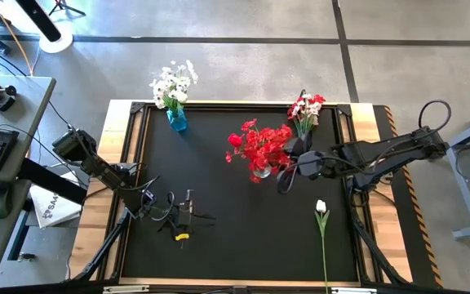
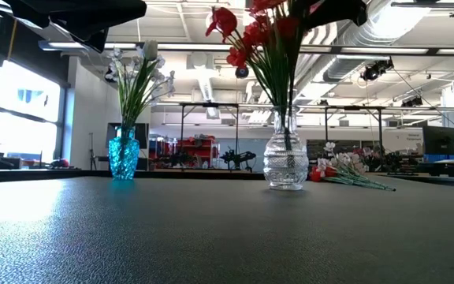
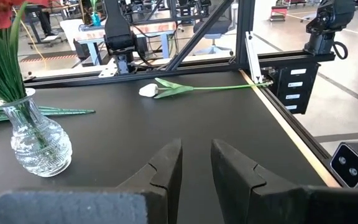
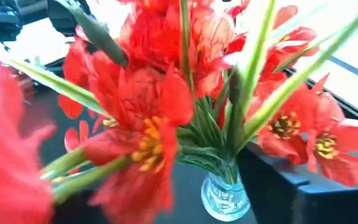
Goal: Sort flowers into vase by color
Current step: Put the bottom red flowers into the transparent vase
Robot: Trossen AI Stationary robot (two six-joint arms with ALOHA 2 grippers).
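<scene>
A black mat (image 1: 219, 245) framed by a pale wooden border is seen covering the table. Near the far left corner a blue vase (image 1: 177, 119) of white flowers is stood, and toward the middle right a clear glass vase (image 1: 261, 170) of red flowers is placed. A mixed bunch of red and white sprigs (image 1: 305, 110) is laid near the far right corner, and a single white tulip (image 1: 321, 220) is laid flat at the near right, its stem reaching the mat's near edge.

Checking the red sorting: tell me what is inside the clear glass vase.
The clear glass vase holds red flowers on green stems. The right gripper hangs beside the bunch. The glass pattern hides the stem ends and any water.
</scene>
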